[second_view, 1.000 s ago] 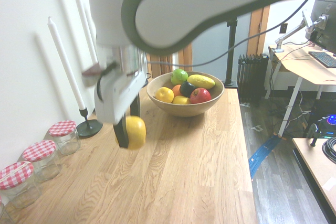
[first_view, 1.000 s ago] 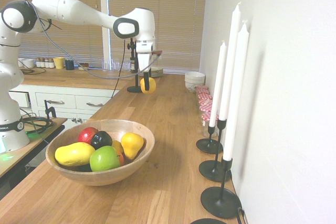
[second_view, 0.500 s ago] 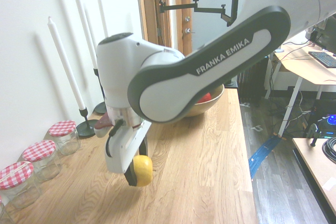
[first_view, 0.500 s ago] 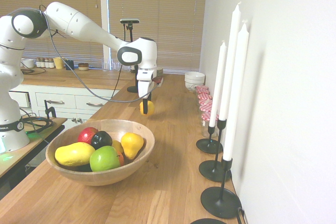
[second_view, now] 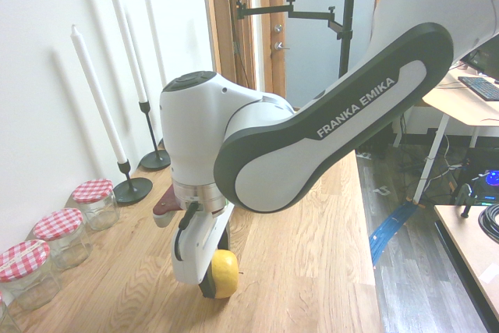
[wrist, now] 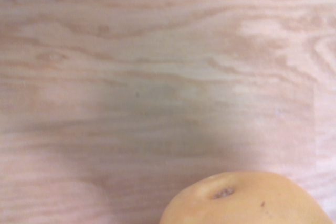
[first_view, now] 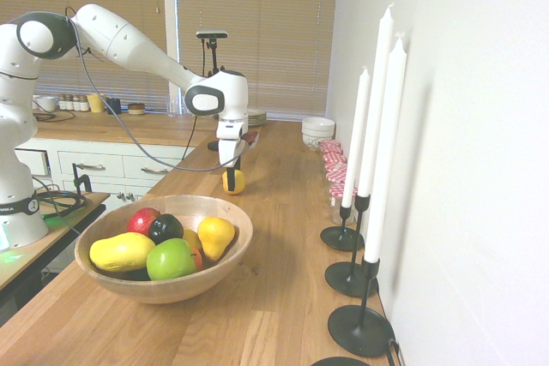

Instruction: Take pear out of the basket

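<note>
The pear (first_view: 233, 182), round and yellow with an orange blush, is outside the basket, low at the wooden countertop (first_view: 283, 212) beyond the bowl's far side. My gripper (first_view: 231, 177) points straight down and is shut on it. From the other side the pear (second_view: 225, 273) sits at the board's surface with a dark finger (second_view: 207, 284) against its side. The wrist view shows the pear's top (wrist: 247, 200) over wood grain. The wooden basket (first_view: 236, 246) stands near the front and holds several other fruits; the arm hides it in the second exterior view.
Left in the bowl are a long yellow fruit (first_view: 123, 252), a green apple (first_view: 171, 259) and a pointed pale yellow fruit (first_view: 215, 236). Tall white candles (first_view: 375, 126) in black holders line the wall. Jars with red checked lids (second_view: 93, 200) stand near the wall.
The arm has come down with the pear, from hanging well above the counter to counter level, and drawn a little closer to the basket. The grip has stayed shut.
</note>
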Motion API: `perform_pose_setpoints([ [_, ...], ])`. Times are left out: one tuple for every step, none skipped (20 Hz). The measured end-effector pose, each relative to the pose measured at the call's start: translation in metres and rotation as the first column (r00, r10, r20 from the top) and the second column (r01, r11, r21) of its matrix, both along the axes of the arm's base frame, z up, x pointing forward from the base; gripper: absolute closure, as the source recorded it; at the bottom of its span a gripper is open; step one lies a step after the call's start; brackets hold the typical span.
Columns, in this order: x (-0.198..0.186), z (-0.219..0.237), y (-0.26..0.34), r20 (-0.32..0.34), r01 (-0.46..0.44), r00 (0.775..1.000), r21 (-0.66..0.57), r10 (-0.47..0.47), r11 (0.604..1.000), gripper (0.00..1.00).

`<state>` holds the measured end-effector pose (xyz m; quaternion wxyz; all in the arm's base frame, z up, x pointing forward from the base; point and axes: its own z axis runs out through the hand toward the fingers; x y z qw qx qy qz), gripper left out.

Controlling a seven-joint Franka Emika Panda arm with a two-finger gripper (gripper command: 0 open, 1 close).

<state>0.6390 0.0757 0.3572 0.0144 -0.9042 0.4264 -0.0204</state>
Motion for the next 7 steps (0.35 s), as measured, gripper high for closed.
perform_pose_setpoints([
  [-0.0025,-0.0003,-0.0008,0.0,0.001,1.0,0.0,-0.001,1.0,0.0],
  [-0.0042,-0.0009,-0.0013,-0.001,0.002,1.0,0.0,-0.002,1.0,0.0],
  [-0.0057,-0.0013,-0.0016,-0.002,0.002,1.0,0.0,-0.002,1.0,0.0],
  [-0.0068,-0.0018,-0.0016,-0.003,0.002,1.0,0.0,-0.002,1.0,0.0],
  [-0.0075,-0.0026,-0.0016,-0.003,0.002,1.0,0.0,-0.002,1.0,0.0],
  [-0.008,-0.0029,-0.0016,-0.004,0.002,1.0,0.0,-0.002,1.0,0.0],
  [-0.0082,-0.0027,-0.0015,-0.004,0.002,1.0,0.001,-0.002,1.0,0.0],
])
